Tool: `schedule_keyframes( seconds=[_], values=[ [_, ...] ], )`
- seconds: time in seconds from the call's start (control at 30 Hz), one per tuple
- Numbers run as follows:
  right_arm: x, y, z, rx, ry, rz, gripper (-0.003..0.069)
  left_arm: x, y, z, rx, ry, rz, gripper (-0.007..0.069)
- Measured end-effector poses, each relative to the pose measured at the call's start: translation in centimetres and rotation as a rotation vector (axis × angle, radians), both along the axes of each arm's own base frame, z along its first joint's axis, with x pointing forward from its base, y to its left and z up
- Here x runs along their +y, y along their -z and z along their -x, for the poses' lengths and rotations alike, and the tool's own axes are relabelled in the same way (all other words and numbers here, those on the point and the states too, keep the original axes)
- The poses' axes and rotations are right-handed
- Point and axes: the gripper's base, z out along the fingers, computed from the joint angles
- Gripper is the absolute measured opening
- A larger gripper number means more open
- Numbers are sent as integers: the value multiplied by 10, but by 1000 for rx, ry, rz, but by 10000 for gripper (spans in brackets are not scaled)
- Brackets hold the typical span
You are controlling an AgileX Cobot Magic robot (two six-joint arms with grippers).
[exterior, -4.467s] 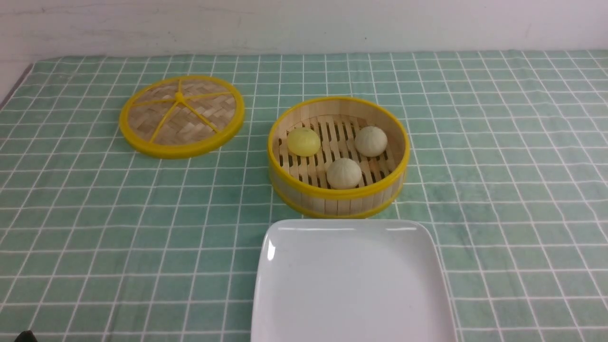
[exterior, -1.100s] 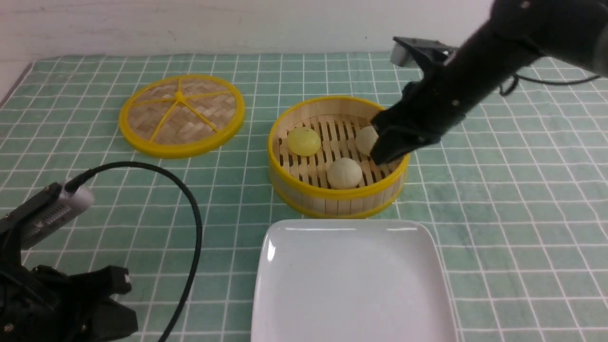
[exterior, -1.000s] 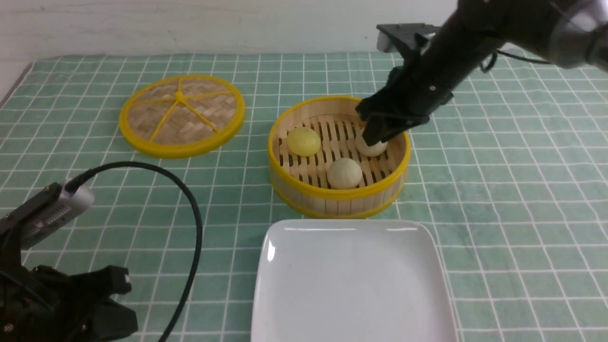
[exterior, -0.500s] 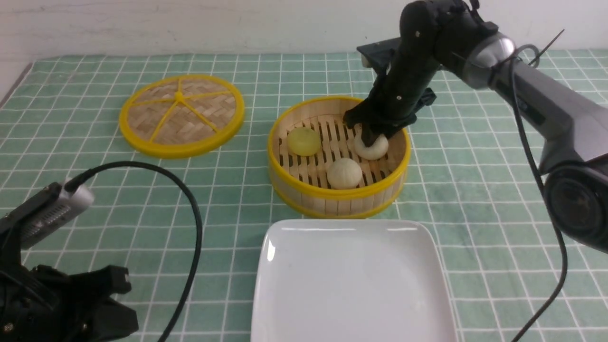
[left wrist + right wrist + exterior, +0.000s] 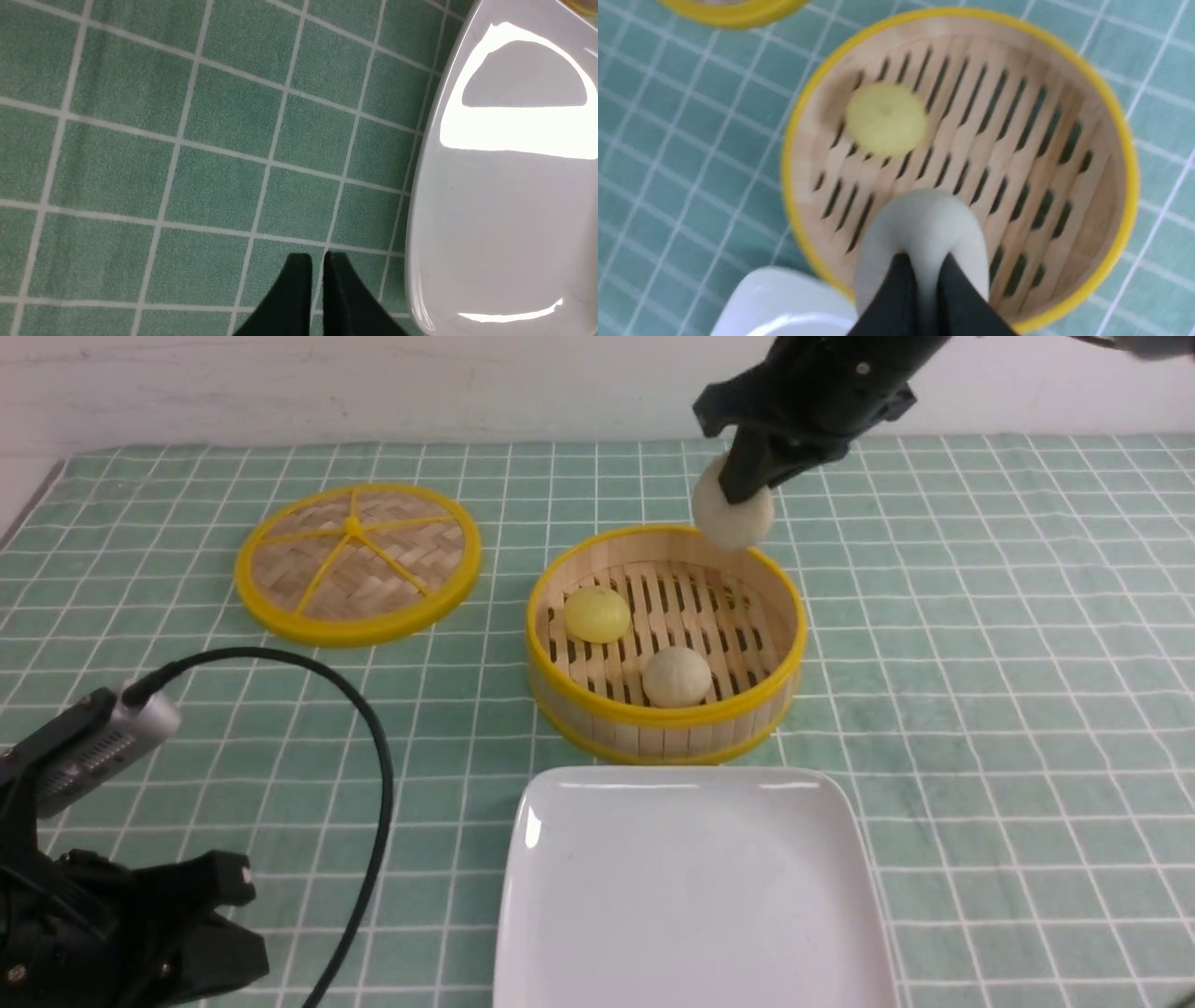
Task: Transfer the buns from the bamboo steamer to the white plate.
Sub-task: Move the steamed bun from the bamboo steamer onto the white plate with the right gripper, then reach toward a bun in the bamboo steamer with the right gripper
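Though its arm is cropped, right gripper point(image 5: 747, 490) jaws pinch cream bun point(image 5: 736, 523) above steamer point(image 5: 665, 717), left gripper point(image 5: 317, 259) jaws nearly closed.

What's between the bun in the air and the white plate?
The bamboo steamer, holding a yellow bun and a cream bun, seen in the front view.

Glossy white plate point(image 5: 691, 896); bamboo steamer point(image 5: 653, 733) of matt, seemingly wooden slats.

The right gripper point(image 5: 744, 485) covers the top of the cream bun point(image 5: 738, 523) it pinches; its arm point(image 5: 840, 373) leaves by the upper edge. Under the fingers point(image 5: 896, 303) (wrist view, rather blurred) this bun hides the second cream bun point(image 5: 676, 677).
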Motion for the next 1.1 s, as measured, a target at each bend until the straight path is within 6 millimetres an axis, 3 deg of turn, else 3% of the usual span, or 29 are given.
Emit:
schedule_keyframes(
  seconds=[0.07, 0.1, 0.13, 0.17, 0.23, 0.33, 0.43, 0.47, 0.57, 0.63, 0.67, 0.8, 0.9, 0.97, 1.1],
  values=[
    [-2, 12, 32, 96, -23, 29, 25, 0, 0, -1, -8, -5, -3, 73],
    [-2, 28, 42, 157, -34, 55, 25, 0, 0, -1, -9, -6, -3, 73],
    [-2, 31, 44, 169, -36, 60, 25, 0, 0, -1, -9, -6, -3, 74],
    [1, 60, 64, 275, -60, 109, 27, 1, 0, -1, -12, -7, -5, 76],
    [7, 93, 80, 344, -75, 146, 35, 1, 0, -1, -12, -7, -6, 78],
    [15, 133, 93, 344, -63, 169, 60, 1, 0, -1, -11, -6, -9, 83],
    [19, 152, 94, 288, -49, 179, 118, 1, 0, -1, -13, -6, -13, 86],
    [19, 157, 92, 261, -45, 189, 182, 1, 0, -1, -15, -7, -13, 88],
    [18, 155, 88, 227, -43, 205, 295, 1, 0, -2, -17, -8, -15, 91],
    [18, 142, 83, 185, -47, 221, 409, 1, 0, -2, -17, -8, -15, 95],
    [19, 139, 81, 175, -47, 219, 417, 1, 0, -2, -17, -8, -15, 95],
    [26, 91, 63, 31, -55, 188, 566, 1, 0, -2, -17, -8, -16, 99],
    [33, 71, 51, -56, -42, 145, 583, 1, 0, -2, -17, -8, -16, 103],
    [36, 69, 45, -83, -36, 130, 578, 1, 0, -2, -17, -8, -16, 104],
    [49, 93, 20, -142, -14, 112, 524, 2, 0, -1, -17, -7, -17, 104]
  ],
)
